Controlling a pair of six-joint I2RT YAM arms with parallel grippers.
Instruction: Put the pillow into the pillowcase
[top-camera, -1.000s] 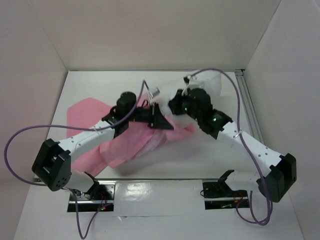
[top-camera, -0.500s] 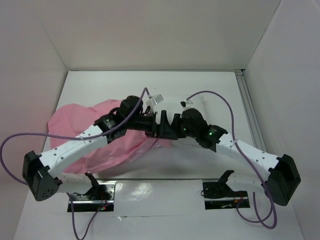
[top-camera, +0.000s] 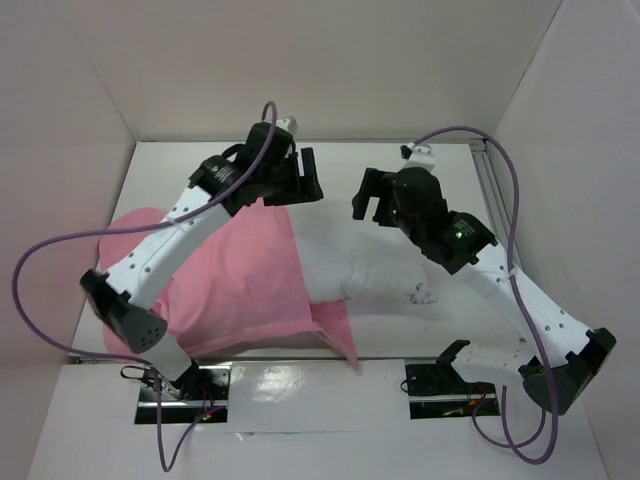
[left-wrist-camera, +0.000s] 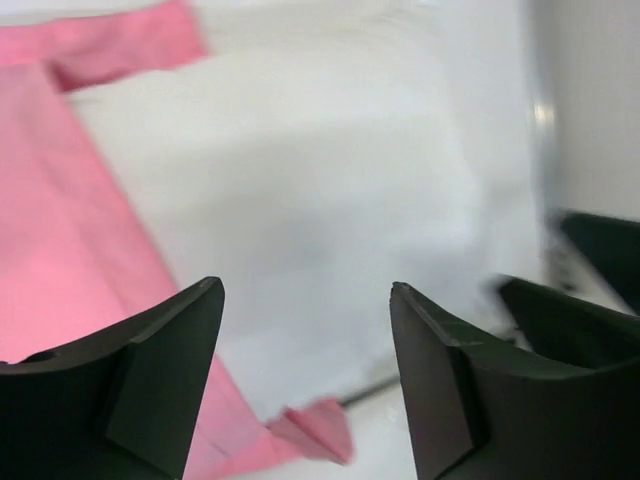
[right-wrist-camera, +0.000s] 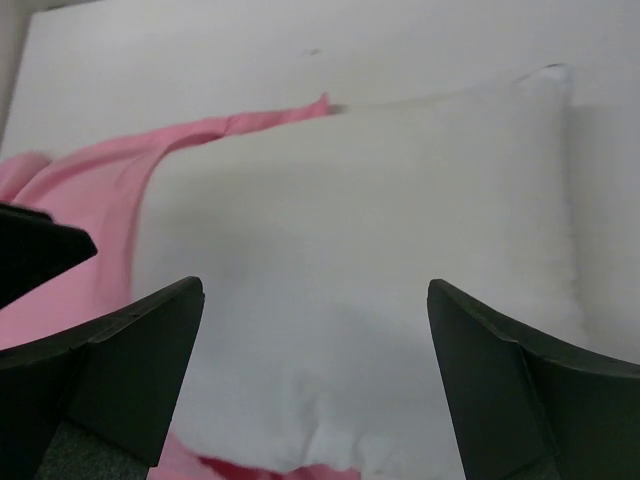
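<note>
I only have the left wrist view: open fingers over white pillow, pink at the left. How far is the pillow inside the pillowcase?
Observer: In the top view the pillowcase covers the pillow's left part; its right part lies bare.
Operator: Is the right gripper holding anything?
Observer: No. The right wrist view shows the right gripper open and empty above the bare pillow.
Operator: Where is the left gripper along the pillow?
Observer: The top view puts the left gripper at the far edge, near where pink meets white.
</note>
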